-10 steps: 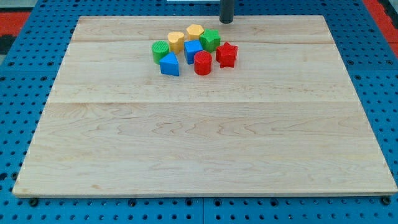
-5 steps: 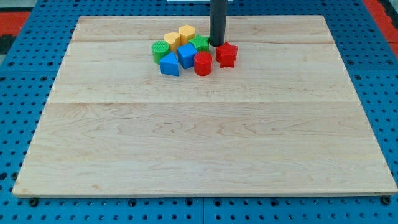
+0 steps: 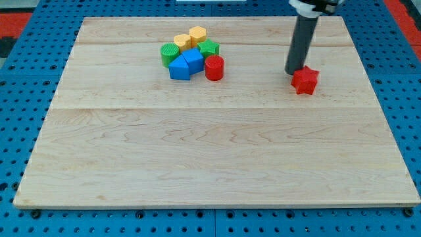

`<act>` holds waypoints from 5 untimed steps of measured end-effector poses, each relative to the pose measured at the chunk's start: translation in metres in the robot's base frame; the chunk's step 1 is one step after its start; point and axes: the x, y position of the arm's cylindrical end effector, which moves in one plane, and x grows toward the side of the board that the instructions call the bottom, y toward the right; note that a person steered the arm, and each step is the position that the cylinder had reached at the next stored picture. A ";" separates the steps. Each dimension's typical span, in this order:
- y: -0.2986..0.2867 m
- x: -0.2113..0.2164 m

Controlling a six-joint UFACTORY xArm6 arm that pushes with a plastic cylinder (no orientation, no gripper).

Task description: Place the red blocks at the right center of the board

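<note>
Item 1, end effector: my tip (image 3: 293, 72), the lower end of a straight dark rod with no jaws to open or close, so it grips nothing and only pushes. It stands on the desk (image 3: 197, 158) toward the view's upper right.

Item 2, red star block (image 3: 304, 80): just beside my tip, on its lower-right side, apparently touching. It lies right of the desk's middle but higher in the view than the right centre.

Item 3, red cylinder block (image 3: 214, 67): well apart from my tip, toward the view's left, at the right edge of the cluster.

Item 4, cluster, all further left of my tip: two blue blocks (image 3: 185, 64) touching the red cylinder's left, a green block (image 3: 209, 47) above it, a green cylinder block (image 3: 169, 53) at the far left, and two yellow blocks (image 3: 191, 37) at the top.

Step in hand, by my judgement: the star's push toward the right centre, partly done.

Next move calls for: pushing the star on toward the view's lower right, then returning to reach the cylinder's left side and separate it without dragging the blue neighbours.
</note>
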 end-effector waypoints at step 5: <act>-0.213 -0.033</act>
